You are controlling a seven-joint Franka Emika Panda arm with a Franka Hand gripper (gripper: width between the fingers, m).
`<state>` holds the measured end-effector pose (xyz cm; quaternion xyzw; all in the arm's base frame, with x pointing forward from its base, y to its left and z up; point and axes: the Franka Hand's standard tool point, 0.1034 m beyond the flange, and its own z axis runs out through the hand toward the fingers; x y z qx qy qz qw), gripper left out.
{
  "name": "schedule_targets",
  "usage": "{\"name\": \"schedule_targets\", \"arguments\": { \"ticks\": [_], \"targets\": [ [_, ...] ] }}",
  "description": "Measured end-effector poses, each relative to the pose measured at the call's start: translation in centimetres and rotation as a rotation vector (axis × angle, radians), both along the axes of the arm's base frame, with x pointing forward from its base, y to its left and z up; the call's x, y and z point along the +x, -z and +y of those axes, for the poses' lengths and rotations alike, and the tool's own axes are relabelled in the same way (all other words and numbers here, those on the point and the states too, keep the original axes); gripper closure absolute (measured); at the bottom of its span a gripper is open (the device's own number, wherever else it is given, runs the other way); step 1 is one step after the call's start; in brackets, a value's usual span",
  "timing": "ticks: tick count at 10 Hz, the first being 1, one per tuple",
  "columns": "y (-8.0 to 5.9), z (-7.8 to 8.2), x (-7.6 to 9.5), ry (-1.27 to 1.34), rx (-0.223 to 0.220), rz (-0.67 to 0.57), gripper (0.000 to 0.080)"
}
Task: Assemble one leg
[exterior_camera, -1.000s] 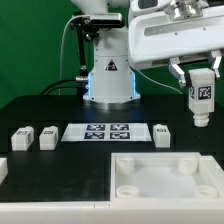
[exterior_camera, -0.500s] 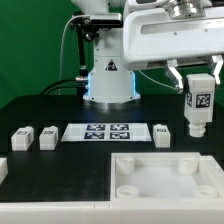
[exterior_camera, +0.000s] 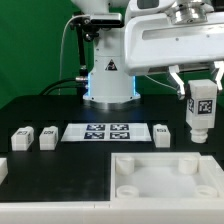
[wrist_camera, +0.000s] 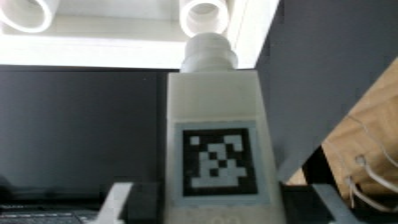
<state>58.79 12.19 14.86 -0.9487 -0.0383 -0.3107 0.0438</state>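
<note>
Leg (exterior_camera: 201,110) hangs upright in the air at the exterior view's right, tag facing the camera. The fingers (exterior_camera: 181,84) are clamped on its upper part from both sides. Its lower end touches nothing and sits above the near corner of the panel (exterior_camera: 160,158) on the exterior view's right. In the wrist view the leg's narrowed tip points toward a round corner hole (wrist_camera: 208,12), with a second hole (wrist_camera: 27,12) off to one side. My reading of the step: carry and line-up over the socket, insertion not yet begun. The next move calls for a straight descent with the leg kept vertical and the tip centred on that hole, then a press or a twist to seat it; which one, I cannot tell from here. The panel is a shallow tray with a raised rim. Nothing visible lies in its recess, and the corner holes in sight look unfilled. On the dark surface (exterior_camera: 60,160) beyond it, a spare leg (exterior_camera: 163,133) lies just beside the marker board (exterior_camera: 105,132). Two more legs (exterior_camera: 47,137) lie off the board's other end.
</note>
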Motion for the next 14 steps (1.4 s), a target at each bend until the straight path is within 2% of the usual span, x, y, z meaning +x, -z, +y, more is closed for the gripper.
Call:
{"name": "schedule_targets", "arguments": {
  "ticks": [1,2,3,4,8,14],
  "targets": [
    [1.2,0.4,1.0,-0.007,-0.012,0.002,0.0506],
    [1.1,-0.2,2.6,0.008,-0.013,-0.015,0.0506],
    [1.6,-0.3,3.3,0.013,-0.014,-0.024,0.0506],
    [2.6,-0.4,3.7,0.015,-0.016,-0.017,0.0506],
    [4.5,-0.6,3.5,0.017,-0.024,0.002,0.0506],
    [6.0,-0.9,3.0,0.02,-0.03,0.023,0.0506]
  ]
}}
